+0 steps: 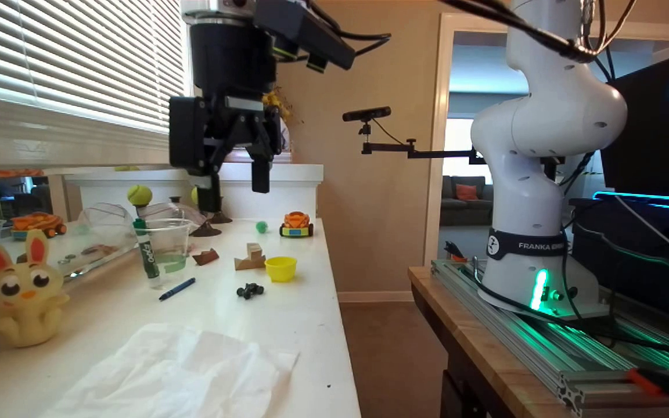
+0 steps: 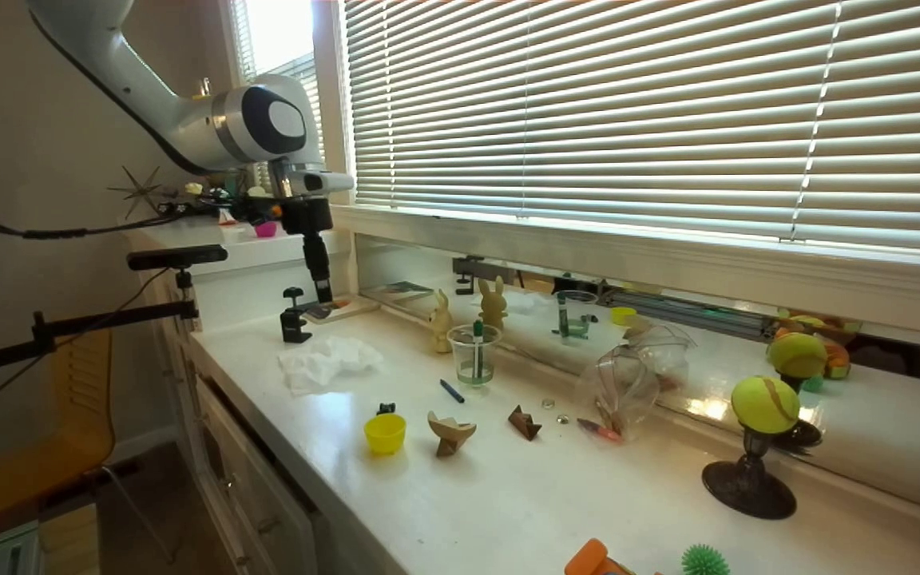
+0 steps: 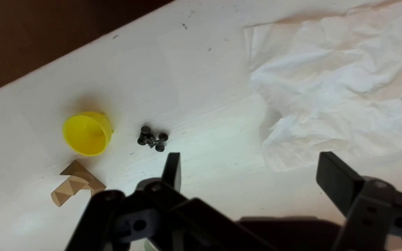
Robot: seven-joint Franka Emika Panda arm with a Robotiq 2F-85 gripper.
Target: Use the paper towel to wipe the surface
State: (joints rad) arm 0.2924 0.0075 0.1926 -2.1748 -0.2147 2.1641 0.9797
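Note:
The paper towel lies crumpled and spread on the white countertop, seen in both exterior views (image 1: 195,371) (image 2: 328,363) and at the right of the wrist view (image 3: 344,97). The countertop is the surface (image 1: 305,331); it also shows in an exterior view (image 2: 524,495) and in the wrist view (image 3: 201,87). My gripper (image 1: 236,188) hangs above the countertop, apart from everything on it. In the wrist view its fingers (image 3: 251,167) are wide apart with nothing between them, and the towel lies beyond the right finger. In an exterior view the gripper (image 2: 321,287) shows edge-on.
A black toy car (image 3: 152,139), yellow cup (image 3: 87,134) and brown wooden pieces (image 3: 77,183) lie beside the towel. A blue pen (image 1: 177,289), clear cup with green marker (image 1: 163,249) and rabbit figure (image 1: 27,296) stand along the mirror side. A black clamp (image 2: 295,321) is near the towel.

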